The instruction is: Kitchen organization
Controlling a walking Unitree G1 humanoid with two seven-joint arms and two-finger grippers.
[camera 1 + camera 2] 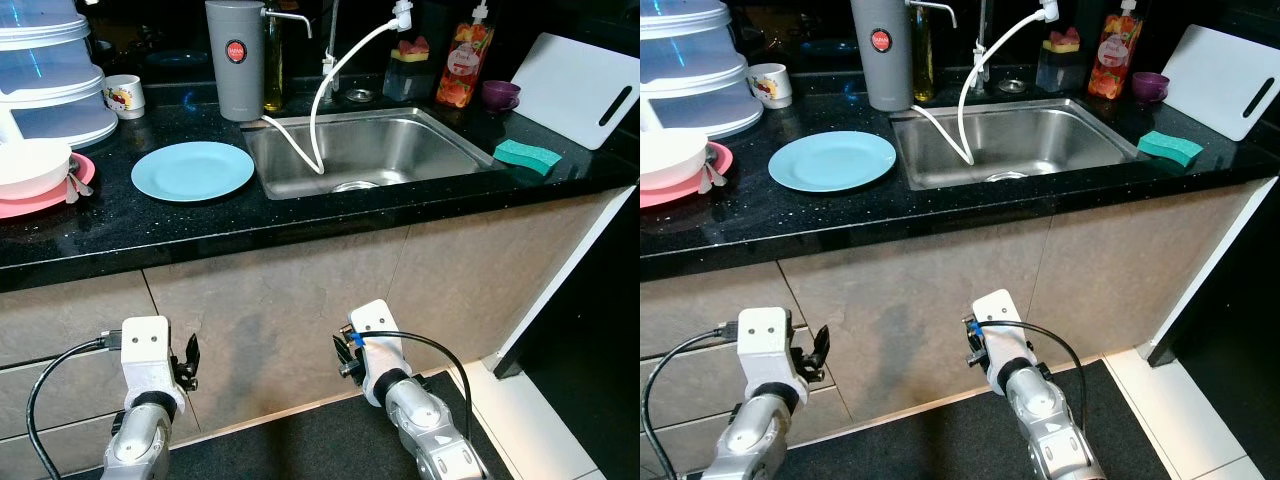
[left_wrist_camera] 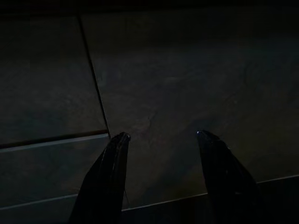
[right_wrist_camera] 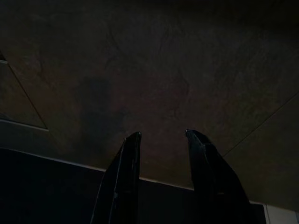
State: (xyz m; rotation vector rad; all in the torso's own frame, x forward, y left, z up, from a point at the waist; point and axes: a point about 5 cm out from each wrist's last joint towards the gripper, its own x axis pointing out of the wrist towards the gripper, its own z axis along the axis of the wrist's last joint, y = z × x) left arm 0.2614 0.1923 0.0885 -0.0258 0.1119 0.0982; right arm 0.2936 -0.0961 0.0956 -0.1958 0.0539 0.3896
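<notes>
Nearest, the left gripper (image 2: pixel 161 140) and right gripper (image 3: pixel 161 137) are held low before the stone-faced cabinet front (image 1: pixel 300 300), below the counter's edge; both pairs of fingers are spread apart and nothing is held, so the arms are judged to be waiting while the counter is surveyed. Above, on the black counter (image 1: pixel 300 215), a blue plate (image 1: pixel 192 170) is laid left of the steel sink (image 1: pixel 370 150), where a white hose (image 1: pixel 315 120) dangles. At the far left, a white bowl (image 1: pixel 30 165) is stacked on a pink plate (image 1: pixel 40 200). A green sponge (image 1: pixel 528 154) is set right of the sink, a white cutting board (image 1: pixel 580 90) leaned beyond. The tidying appears not yet begun.
</notes>
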